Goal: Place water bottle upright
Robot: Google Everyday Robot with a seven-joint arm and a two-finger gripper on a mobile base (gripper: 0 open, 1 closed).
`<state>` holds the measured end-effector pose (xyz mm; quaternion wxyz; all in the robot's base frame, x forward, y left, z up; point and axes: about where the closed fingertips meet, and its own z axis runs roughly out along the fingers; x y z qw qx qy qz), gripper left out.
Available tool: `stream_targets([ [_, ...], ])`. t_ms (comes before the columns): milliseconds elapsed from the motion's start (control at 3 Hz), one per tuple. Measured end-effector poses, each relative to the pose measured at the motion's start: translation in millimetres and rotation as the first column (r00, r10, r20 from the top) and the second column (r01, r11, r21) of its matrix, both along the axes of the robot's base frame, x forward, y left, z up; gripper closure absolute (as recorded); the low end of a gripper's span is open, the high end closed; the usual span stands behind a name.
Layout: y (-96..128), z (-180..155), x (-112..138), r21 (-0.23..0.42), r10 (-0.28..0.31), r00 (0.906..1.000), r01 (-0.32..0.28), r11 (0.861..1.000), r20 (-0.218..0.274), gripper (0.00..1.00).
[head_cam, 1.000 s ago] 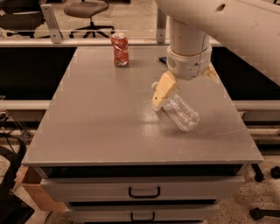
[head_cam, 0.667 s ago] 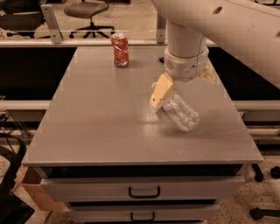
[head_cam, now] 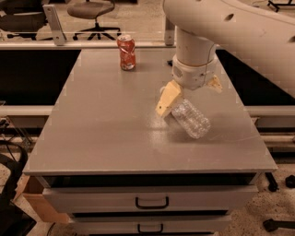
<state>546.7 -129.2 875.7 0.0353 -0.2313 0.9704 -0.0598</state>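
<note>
The water bottle (head_cam: 191,120) is clear ribbed plastic. It lies tilted in the right middle of the grey table (head_cam: 101,133), its base pointing toward the front right. Its cap and label are hidden under the gripper. My gripper (head_cam: 185,104) comes down from the white arm above and is open over the bottle's upper part. One tan finger (head_cam: 167,100) shows on the bottle's left and the other tan finger (head_cam: 214,84) on its right. I cannot tell whether the bottle's base touches the table.
An orange-red soda can (head_cam: 126,52) stands upright at the back of the table, left of the arm. Drawers (head_cam: 152,202) are below the table's front edge. An office chair (head_cam: 92,11) stands behind the table, and dark gaps lie to either side.
The gripper and the bottle have shifted only slightly; the bottle stays tilted under the open gripper. The soda can has not moved.
</note>
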Motion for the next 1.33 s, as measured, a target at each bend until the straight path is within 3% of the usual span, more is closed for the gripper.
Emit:
stream_targets([
  [667, 0.9, -14.0, 7.1, 0.04, 0.01, 0.9999, -0.01, 0.999, -0.009, 0.0],
  [1000, 12.4, -22.2, 14.0, 0.051, 0.059, 0.9981, -0.058, 0.997, -0.018, 0.14],
  [1333, 22.4, -28.3, 18.4, 0.046, 0.101, 0.9946, -0.099, 0.994, -0.027, 0.37],
])
